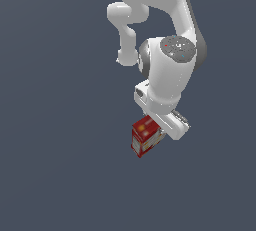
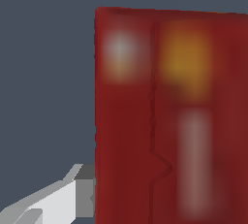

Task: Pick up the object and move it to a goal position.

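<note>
The object [image 1: 145,137] is a small red carton with white and yellow-orange panels, seen just below the white hand in the exterior view. My gripper [image 1: 159,131] reaches down onto it from the exterior view's right, and the carton hides the fingertips there. In the wrist view the object [image 2: 169,111] fills most of the picture, very close and blurred. One light grey finger [image 2: 77,196] presses flat against the carton's side. The other finger is out of the picture.
The white arm [image 1: 167,65] rises behind the gripper toward the top of the exterior view. Around the carton there is only a plain dark blue-grey surface [image 1: 60,165]. No goal marker shows.
</note>
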### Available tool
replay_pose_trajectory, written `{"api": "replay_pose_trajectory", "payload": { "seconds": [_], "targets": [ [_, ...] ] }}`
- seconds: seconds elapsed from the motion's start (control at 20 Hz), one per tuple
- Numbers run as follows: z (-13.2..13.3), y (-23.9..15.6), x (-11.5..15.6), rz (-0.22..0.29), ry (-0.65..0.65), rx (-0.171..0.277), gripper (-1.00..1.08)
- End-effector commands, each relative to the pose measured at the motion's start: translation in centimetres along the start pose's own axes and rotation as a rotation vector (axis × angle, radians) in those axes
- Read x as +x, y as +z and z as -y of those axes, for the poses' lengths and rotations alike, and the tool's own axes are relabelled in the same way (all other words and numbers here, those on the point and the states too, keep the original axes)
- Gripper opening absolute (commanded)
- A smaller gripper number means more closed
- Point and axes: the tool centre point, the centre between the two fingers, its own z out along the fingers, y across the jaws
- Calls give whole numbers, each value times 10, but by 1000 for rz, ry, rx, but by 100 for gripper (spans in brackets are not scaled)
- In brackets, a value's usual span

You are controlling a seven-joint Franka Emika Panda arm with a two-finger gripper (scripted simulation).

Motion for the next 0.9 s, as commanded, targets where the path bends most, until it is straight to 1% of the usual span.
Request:
{"api": "replay_pose_trajectory", "payload": {
  "seconds": [0.0,0.45,0.85],
  "targets": [
    [0,0,0,0,0,0,-100],
    [-2,-1,1,0,-7,2,-100],
    [-15,-12,12,-4,-61,18,-100]
  ]
}}
